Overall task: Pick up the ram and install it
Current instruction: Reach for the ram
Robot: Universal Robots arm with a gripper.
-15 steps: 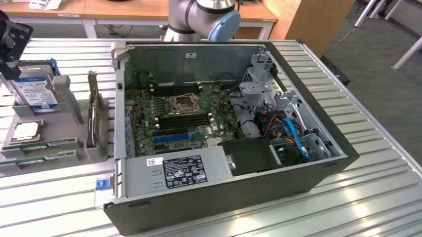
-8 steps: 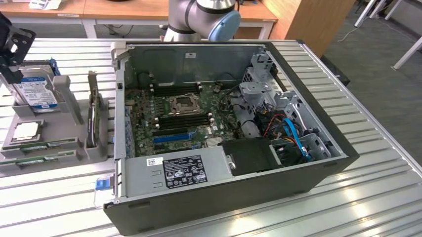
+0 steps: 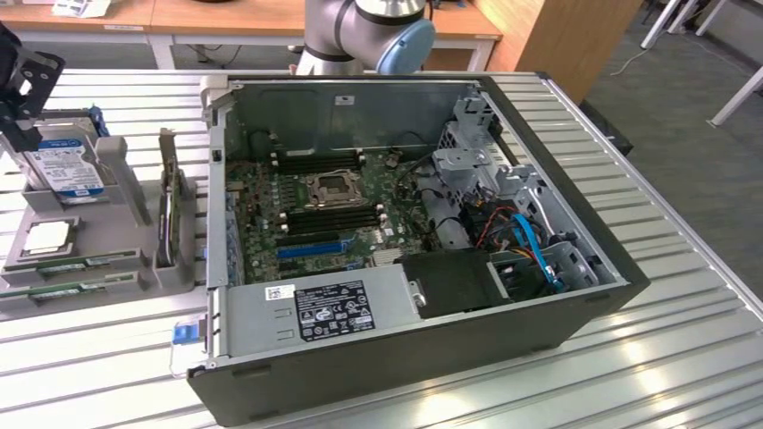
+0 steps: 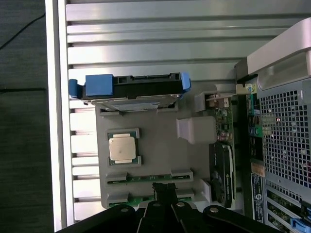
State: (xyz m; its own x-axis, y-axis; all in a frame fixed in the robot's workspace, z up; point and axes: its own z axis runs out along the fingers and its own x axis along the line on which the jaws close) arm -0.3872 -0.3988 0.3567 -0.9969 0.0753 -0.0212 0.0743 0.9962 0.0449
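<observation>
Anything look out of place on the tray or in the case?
Nothing stands out. The hard drive, processor and ram sticks sit square in their tray pockets; the case lies open, with nothing visibly loose inside.

No text legible.
- Power supply (image 3: 256, 322), lower centre of exterior view: black label (image 3: 334, 308) with white print and marks, too small to read.
- White barcode sticker (image 3: 278, 292) just beside it: unreadable.
- Hard drive (image 3: 66, 165), upper left: blue-white label, print unreadable.

The tool (image 4: 164, 188) hides part of the ram (image 4: 141, 199).
</observation>
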